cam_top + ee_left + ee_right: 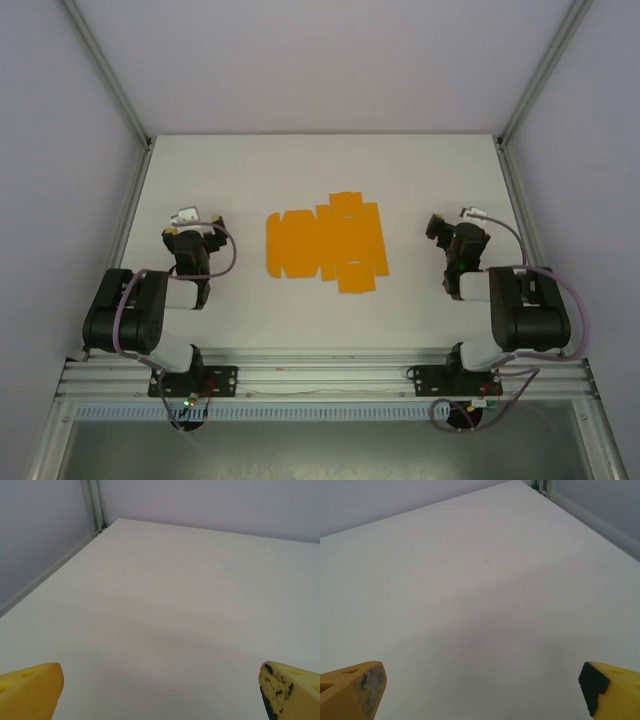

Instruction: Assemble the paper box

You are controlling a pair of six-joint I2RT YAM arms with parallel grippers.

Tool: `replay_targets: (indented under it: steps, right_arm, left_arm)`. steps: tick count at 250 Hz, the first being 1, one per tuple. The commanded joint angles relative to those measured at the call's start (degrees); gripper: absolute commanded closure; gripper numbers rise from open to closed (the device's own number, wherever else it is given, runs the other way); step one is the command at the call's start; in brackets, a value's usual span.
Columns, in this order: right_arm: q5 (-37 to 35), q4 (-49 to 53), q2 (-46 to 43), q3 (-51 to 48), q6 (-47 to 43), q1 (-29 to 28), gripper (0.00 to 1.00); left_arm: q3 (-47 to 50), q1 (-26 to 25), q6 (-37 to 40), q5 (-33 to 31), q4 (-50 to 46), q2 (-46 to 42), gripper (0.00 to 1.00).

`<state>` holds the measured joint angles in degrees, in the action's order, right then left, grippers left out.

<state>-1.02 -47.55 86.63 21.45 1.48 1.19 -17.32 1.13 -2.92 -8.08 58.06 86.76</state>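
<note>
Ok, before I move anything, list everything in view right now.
paper box: one, orange-yellow, flat unfolded sheet mid-table, between the arms.
table: one, white, under everything.
enclosure walls: three, pale grey, left, right, back.
mounting rail: one, silver, near edge, under the arm bases.
left arm: one, black, left of the sheet; jaws open, fingertips yellow.
right arm: one, black, right of the sheet; jaws open, fingertips yellow.

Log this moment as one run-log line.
paper box: flat, unfolded, untouched | left gripper: open, empty | right gripper: open, empty | folding: not started
</note>
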Motion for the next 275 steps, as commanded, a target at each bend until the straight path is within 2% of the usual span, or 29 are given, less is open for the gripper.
replay_targets:
  steps: [1,197,224,247,275]
  right_arm:
    - [-0.4,0.1,-0.8,1.0,0.5,0.0,0.00]
    - [0.1,-0.1,-0.8,0.9,0.5,0.0,0.00]
    - [1.8,4.2,-2.5,2.8,-0.3,0.0,0.00]
    - [1.3,11.7,-5.6,5.7,-0.2,0.0,0.00]
    - [0.7,20.7,-9.7,9.3,0.0,-0.8,0.00]
  left_arm:
    - [-0.7,-0.3,0.5,0.0,-0.2,-0.2,0.00]
    - [-0.8,-0.3,0.5,0.2,-0.4,-0.2,0.00]
    - [-0.9,-0.3,0.9,-0.4,0.9,-0.6,0.00]
    - [-5.3,-0.3,-0.5,-2.3,-14.2,-8.0,0.00]
    - [-9.0,-0.3,-2.9,0.2,-27.0,-16.7,0.00]
